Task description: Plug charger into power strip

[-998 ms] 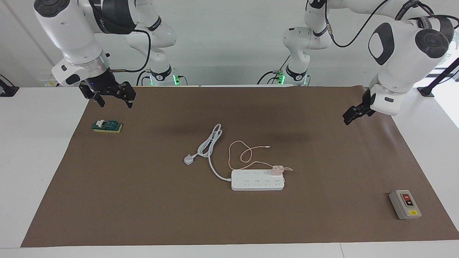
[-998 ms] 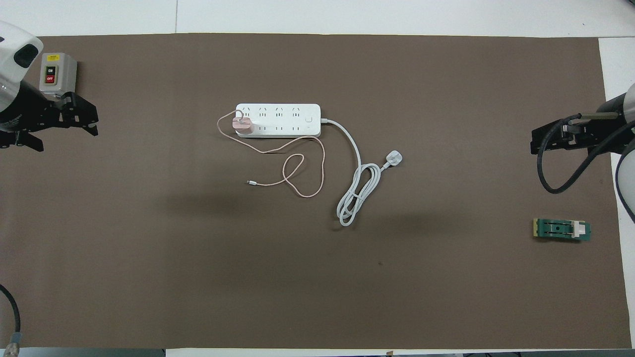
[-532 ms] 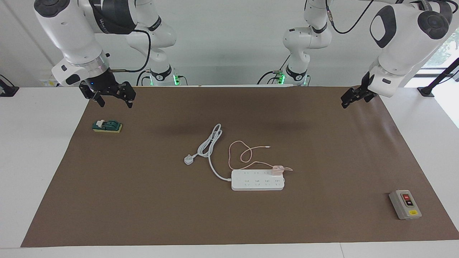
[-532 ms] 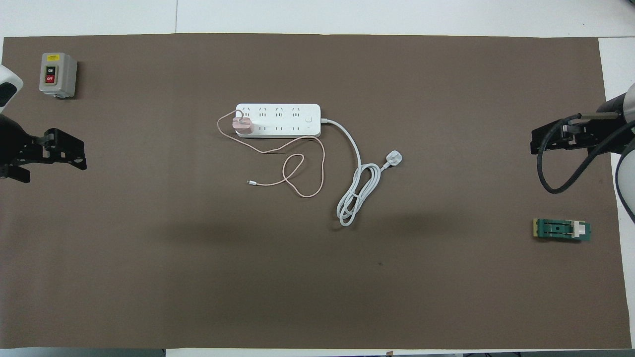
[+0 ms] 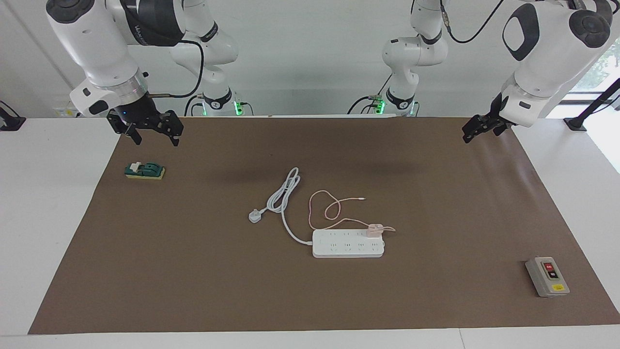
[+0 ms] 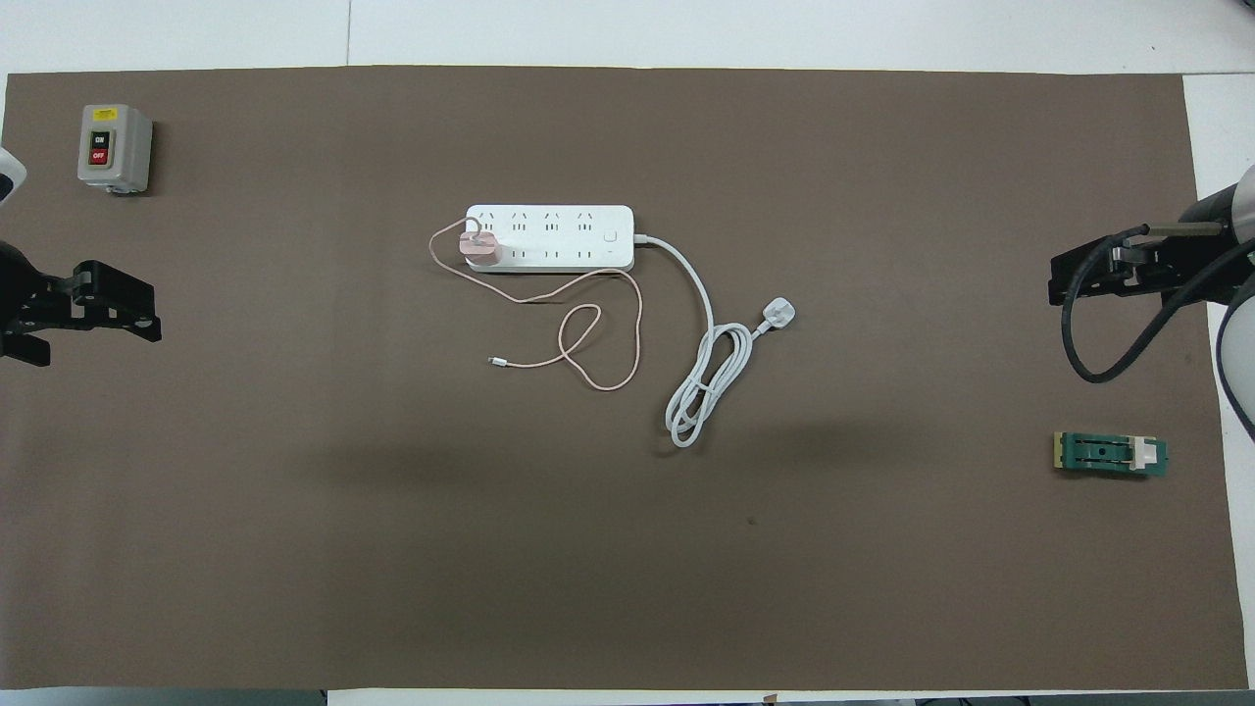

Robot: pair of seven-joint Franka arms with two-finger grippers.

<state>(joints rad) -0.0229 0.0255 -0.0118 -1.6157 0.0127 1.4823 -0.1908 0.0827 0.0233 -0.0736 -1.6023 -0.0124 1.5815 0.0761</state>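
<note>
A: How much of the job can be taken as done?

B: Nearly all, it is judged. Near the middle of the brown-covered worktop, the small pale pink cube-shaped charger is seen seated on the long flat white power strip, at its end toward the left arm; whether the prongs are fully home cannot be told.

A: And the claws?

B: Nothing is held. The left claw is raised over the middle of the worktop's left side, jaws apart and empty. The right claw is likewise spread and empty over the middle of the right side.
</note>
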